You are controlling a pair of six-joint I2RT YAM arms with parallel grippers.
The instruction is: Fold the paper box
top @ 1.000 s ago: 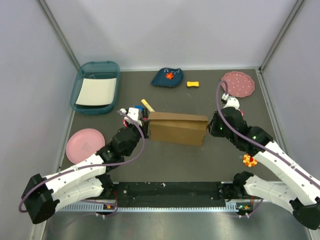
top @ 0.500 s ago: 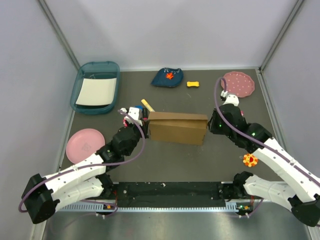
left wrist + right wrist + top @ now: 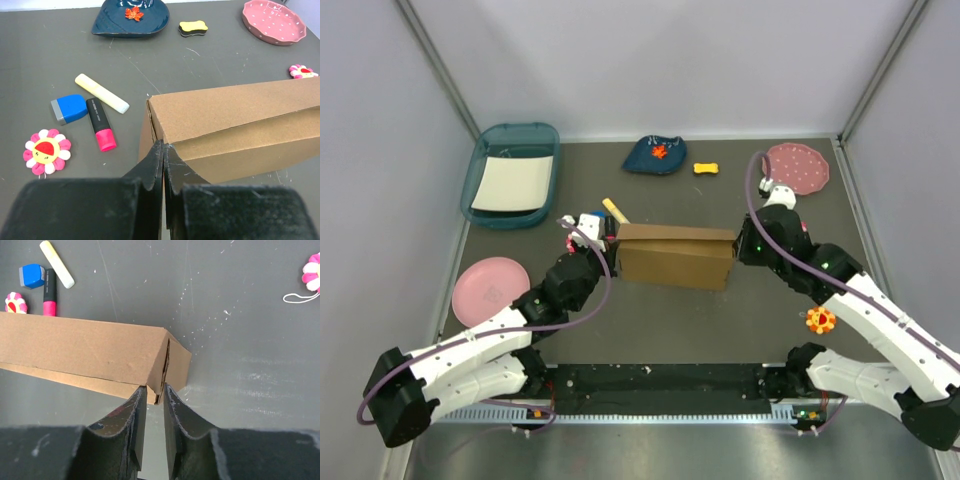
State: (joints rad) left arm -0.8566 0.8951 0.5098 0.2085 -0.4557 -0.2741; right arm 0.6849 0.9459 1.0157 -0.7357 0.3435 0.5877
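Observation:
The paper box (image 3: 675,257) is a brown cardboard mailer folded into a closed long block in the middle of the table. My left gripper (image 3: 612,250) sits at its left end. In the left wrist view that gripper (image 3: 164,146) is shut, tips against the box's (image 3: 235,107) near left corner with nothing between them. My right gripper (image 3: 742,250) is at the box's right end. In the right wrist view its fingers (image 3: 155,388) stand a little apart, straddling the edge of the end flap of the box (image 3: 85,342) without pinching it.
A teal tray (image 3: 512,175) with a white sheet sits back left, a pink plate (image 3: 490,290) left, a dotted pink plate (image 3: 797,167) back right. A blue dish (image 3: 655,154) and yellow bone toy (image 3: 706,168) lie behind. Markers, an eraser (image 3: 69,108) and flower toys (image 3: 46,151) lie near the box.
My right gripper's fingers have parted slightly at the box's right end flap, and the arm has shifted a little away from me. The left arm and the box have not moved.

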